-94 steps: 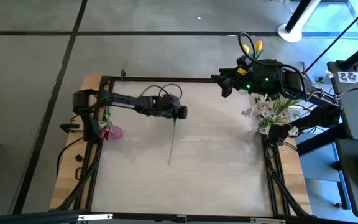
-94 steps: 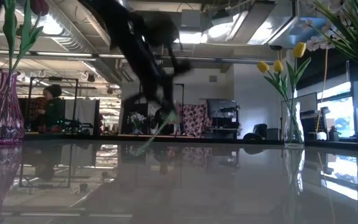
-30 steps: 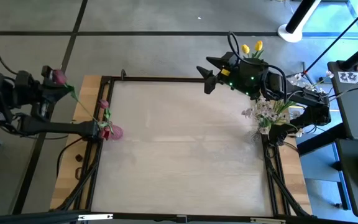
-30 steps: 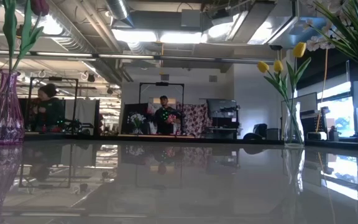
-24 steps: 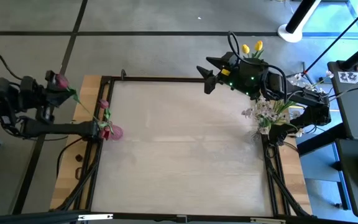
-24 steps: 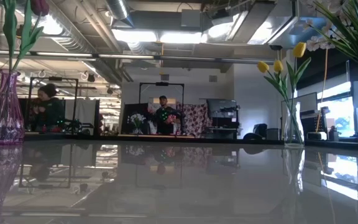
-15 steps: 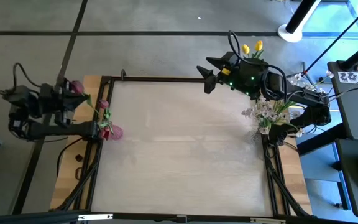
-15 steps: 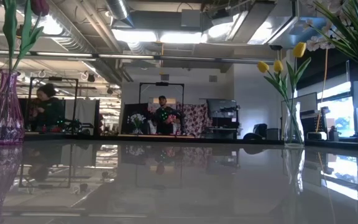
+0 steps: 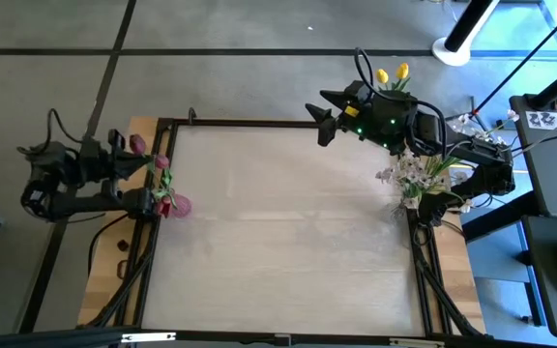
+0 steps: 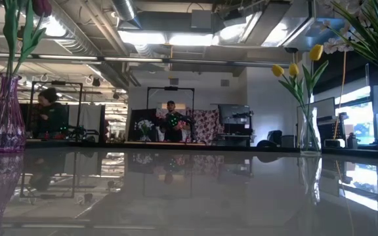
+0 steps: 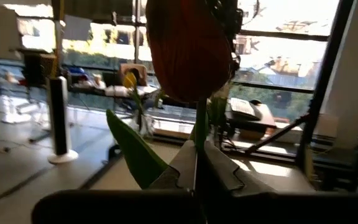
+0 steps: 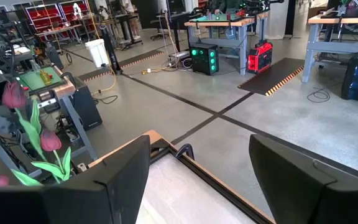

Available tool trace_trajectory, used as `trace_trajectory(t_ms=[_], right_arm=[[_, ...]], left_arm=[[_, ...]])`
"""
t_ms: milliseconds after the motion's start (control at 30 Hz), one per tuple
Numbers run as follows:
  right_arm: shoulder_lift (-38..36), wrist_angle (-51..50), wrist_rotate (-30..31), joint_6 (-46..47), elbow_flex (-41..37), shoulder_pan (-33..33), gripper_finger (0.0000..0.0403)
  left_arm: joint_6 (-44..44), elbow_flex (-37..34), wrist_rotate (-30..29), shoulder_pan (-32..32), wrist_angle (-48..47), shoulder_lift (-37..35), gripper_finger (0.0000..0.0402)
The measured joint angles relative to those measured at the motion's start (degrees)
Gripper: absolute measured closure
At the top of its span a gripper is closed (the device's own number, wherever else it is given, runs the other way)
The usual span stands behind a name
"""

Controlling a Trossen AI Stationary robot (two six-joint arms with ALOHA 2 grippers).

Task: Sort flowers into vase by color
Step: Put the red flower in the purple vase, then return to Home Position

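Gripping a dark red tulip (image 11: 188, 46) by its thin green stem, left tool (image 9: 114, 159) sits beside the ribbed purple glass vase (image 10: 2, 118); right tool (image 9: 325, 116) gapes wide, holding nothing.

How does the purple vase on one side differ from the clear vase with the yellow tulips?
The purple glass vase is bulbous with a narrow neck; the clear glass vase is straight and slim. The purple one holds dark red tulips, the clear one yellow tulips. They stand at opposite table edges. Both are upright and see-through.
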Motion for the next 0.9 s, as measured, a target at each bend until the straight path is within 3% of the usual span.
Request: trace_trajectory(t_ms=[233,533,767,900], right_arm=[[-0.01,0.02,-0.44,-0.19,0.0,0.0,0.013],[-0.01,0.0,-1.6,-0.24,0.0,0.0,0.0129],[-0.01,-0.02,-1.99,-0.24,0.0,0.0,0.0129],[-0.01,-0.04,-2.25,-0.24,0.0,0.0,0.0129]], left_arm=[[-5.72,-1.91,5.41,0.0,-2.53,-0.34,0.039],[-12.14,-1.21,-0.8,0.0,-14.54,-0.3,0.0345],[-16.33,2.52,-0.96,0.0,-20.2,-0.26,0.0299],[-18.84,6.66,2.18,0.0,-24.31,-0.24,0.0279]])
